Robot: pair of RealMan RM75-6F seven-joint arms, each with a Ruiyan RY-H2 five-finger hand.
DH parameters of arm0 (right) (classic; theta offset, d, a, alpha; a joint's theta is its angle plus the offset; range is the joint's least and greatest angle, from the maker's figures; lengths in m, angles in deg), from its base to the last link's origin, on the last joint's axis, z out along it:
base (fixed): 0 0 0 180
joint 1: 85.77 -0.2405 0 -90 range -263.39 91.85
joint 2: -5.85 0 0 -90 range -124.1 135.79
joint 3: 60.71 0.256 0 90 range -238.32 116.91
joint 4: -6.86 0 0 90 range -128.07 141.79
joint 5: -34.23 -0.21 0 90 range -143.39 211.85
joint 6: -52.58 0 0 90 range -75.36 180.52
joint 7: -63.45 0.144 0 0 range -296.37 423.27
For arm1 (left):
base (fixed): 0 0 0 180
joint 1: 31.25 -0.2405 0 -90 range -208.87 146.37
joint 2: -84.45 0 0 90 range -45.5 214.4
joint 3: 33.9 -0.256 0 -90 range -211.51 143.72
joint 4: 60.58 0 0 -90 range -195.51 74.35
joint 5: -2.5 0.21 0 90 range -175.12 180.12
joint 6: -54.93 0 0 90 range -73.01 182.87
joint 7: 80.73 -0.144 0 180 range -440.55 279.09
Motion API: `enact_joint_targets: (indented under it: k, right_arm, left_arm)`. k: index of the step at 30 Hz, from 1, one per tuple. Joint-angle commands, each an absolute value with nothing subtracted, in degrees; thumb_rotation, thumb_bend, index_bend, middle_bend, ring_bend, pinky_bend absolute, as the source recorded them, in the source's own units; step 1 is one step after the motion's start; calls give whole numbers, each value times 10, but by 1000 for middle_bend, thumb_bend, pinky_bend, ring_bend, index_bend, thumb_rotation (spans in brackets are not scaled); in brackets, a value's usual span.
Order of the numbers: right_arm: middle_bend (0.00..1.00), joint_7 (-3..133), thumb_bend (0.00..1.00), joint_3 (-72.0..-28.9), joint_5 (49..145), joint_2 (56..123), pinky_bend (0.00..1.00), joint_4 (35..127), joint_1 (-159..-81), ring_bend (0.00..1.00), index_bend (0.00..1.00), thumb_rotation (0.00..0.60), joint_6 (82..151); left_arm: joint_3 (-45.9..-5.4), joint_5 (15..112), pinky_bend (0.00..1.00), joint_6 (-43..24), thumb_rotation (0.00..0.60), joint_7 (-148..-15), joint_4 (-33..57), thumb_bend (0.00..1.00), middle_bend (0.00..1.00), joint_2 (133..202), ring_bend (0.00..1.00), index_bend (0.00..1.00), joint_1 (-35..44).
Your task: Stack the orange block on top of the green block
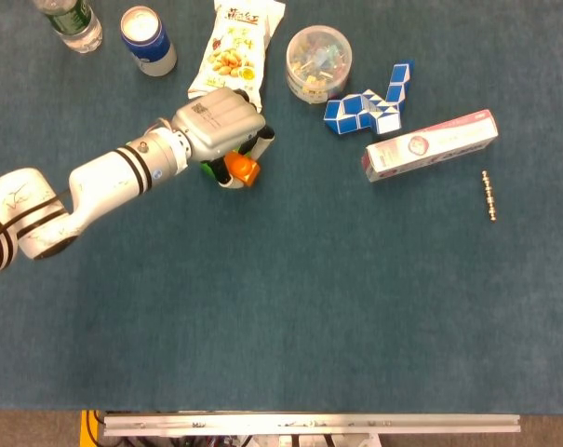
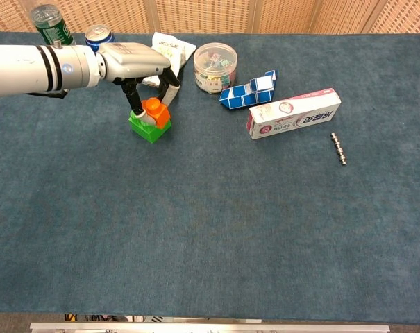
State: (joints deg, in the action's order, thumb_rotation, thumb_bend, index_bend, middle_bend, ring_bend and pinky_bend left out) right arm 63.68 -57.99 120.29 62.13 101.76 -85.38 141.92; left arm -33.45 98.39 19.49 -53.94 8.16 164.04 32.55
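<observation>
Orange block (image 2: 155, 112) is looking like small rigid plastic, likely light and a bit slick; side faces seem the sensible place to pinch. Left hand (image 2: 137, 61) is hanging right over it, fingers (image 2: 170, 91) coming down on either side and clamping the block. Block is sitting on the green block (image 2: 148, 128), far left of the table (image 2: 230, 229), slightly askew. Right hand is not showing.

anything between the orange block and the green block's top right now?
Nothing visible. The left hand holds the orange block directly on the green block; in the chest view they appear in contact, with no object between them.
</observation>
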Motion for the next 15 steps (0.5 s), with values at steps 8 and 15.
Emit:
enact_joint_targets:
  k: [8, 15]
  right_arm:
    - [555, 612, 421, -577, 1202, 621, 603, 1038, -851, 499, 586, 600, 1425]
    - [555, 601, 421, -576, 1205, 621, 603, 1047, -852, 499, 586, 600, 1425]
  left_arm:
    - [-377, 1019, 245, 163, 600, -475, 28, 244, 560, 1650, 386, 557, 341]
    - [-401, 1031, 245, 148, 600, -452, 5, 244, 560, 1653, 384, 558, 345]
